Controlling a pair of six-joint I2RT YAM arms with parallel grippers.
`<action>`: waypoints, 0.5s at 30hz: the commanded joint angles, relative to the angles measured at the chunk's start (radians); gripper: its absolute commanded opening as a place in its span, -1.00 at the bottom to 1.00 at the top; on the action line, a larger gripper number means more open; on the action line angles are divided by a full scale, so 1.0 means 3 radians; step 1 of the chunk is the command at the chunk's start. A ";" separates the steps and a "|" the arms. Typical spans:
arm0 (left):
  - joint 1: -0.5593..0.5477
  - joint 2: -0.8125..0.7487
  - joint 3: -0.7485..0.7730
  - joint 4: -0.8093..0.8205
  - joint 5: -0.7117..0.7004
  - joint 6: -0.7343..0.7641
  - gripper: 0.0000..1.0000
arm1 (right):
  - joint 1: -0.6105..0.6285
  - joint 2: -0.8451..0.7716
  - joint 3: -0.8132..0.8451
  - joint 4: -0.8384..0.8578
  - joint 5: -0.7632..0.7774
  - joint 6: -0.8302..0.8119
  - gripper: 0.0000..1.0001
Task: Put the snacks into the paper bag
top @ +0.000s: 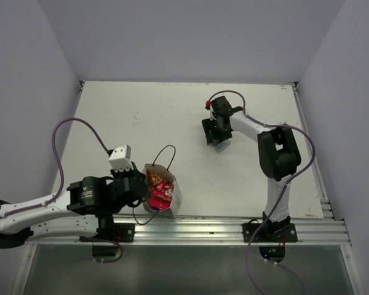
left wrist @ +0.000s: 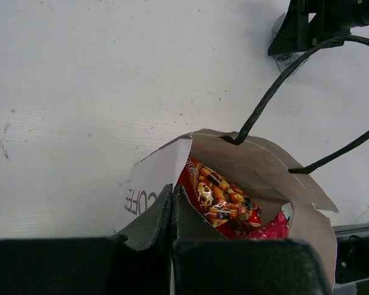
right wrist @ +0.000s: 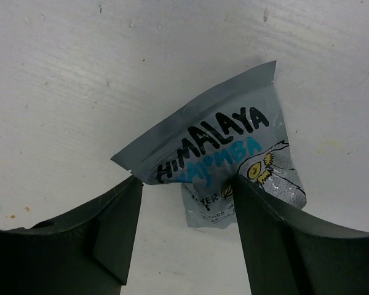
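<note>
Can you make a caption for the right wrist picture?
Right gripper, jaws open, poised over a silvery Himalaya packet on the table.

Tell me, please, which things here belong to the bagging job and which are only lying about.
Job: paper bag, held at its rim by the shut left gripper; red packet and pink packet inside it; silvery packet on the table, under the open right gripper.
Other: purple cable; metal rail.

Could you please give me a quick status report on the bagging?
Left gripper shut on bag rim. Right gripper open over silver packet. Red packet in bag. Cord handles stick up at bag mouth.
</note>
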 commanded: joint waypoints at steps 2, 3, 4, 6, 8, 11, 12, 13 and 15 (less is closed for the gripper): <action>-0.0015 -0.0055 0.0130 -0.0110 -0.0046 -0.0144 -1.00 | -0.0023 0.0087 -0.0059 0.0127 0.0217 -0.0112 0.22; -0.0015 -0.0065 0.0130 -0.0120 -0.0052 -0.0149 -1.00 | -0.0023 0.0113 -0.0084 0.0127 0.0232 -0.0117 0.12; -0.0015 -0.0070 0.0130 -0.0126 -0.0052 -0.0150 -1.00 | -0.0023 0.0123 -0.0100 0.0127 0.0238 -0.0127 0.02; -0.0015 -0.0080 0.0130 -0.0131 -0.0062 -0.0155 -1.00 | -0.0023 0.0138 -0.0130 0.0132 0.0268 -0.0138 -0.34; -0.0015 -0.0085 0.0125 -0.0126 -0.0067 -0.0155 -1.00 | -0.0023 0.0123 -0.0161 0.0137 0.0284 -0.0153 -0.76; -0.0015 -0.0091 0.0110 -0.0115 -0.0067 -0.0150 -1.00 | -0.0023 0.0052 -0.0217 0.0148 0.0284 -0.0168 -1.00; -0.0015 -0.0091 0.0100 -0.0105 -0.0067 -0.0150 -1.00 | -0.0023 0.0021 -0.0228 0.0127 0.0264 -0.0163 -1.00; -0.0015 -0.0091 0.0105 -0.0085 -0.0067 -0.0144 -1.00 | -0.0023 -0.0101 -0.0238 0.0127 0.0248 -0.0158 -1.00; -0.0015 -0.0096 0.0100 -0.0080 -0.0077 -0.0129 -1.00 | -0.0018 -0.0315 -0.0263 0.0112 0.0136 -0.0072 -1.00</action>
